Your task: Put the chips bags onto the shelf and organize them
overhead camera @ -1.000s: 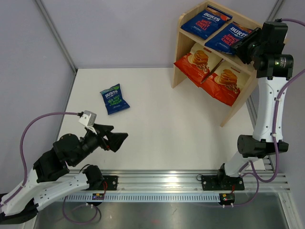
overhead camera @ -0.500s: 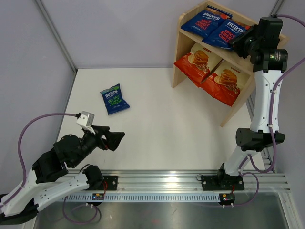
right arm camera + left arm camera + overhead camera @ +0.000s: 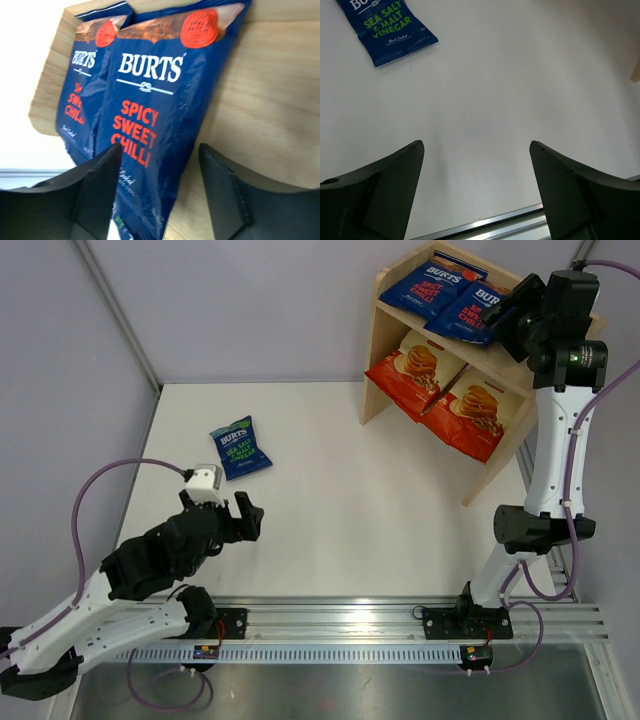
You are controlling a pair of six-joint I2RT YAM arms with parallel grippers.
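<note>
The wooden shelf (image 3: pixel 374 365) stands at the back right. Two red-lettered Burts bags (image 3: pixel 432 285) (image 3: pixel 468 312) lie side by side on its top tier, and two Cassava Chips bags (image 3: pixel 415 370) (image 3: pixel 478 410) lean on the lower tier. My right gripper (image 3: pixel 503 320) is open at the right Burts bag. In the right wrist view the gripper (image 3: pixel 159 150) straddles that bag's (image 3: pixel 150 100) lower end on the shelf top (image 3: pixel 270 100). The green-lettered Burts bag (image 3: pixel 240 448) lies flat on the table. My left gripper (image 3: pixel 247 518) is open and empty, short of it (image 3: pixel 385 30).
The white table (image 3: pixel 340 490) ends at a metal rail (image 3: pixel 400 615) along the near edge, which also shows in the left wrist view (image 3: pixel 485 225). Grey walls close the back and sides. The shelf's far right side stands close to the right arm.
My right gripper has opened wider at the shelf top, and the right Burts bag has slid closer to the other. My left arm has swung forward and tilted its gripper down over the table.
</note>
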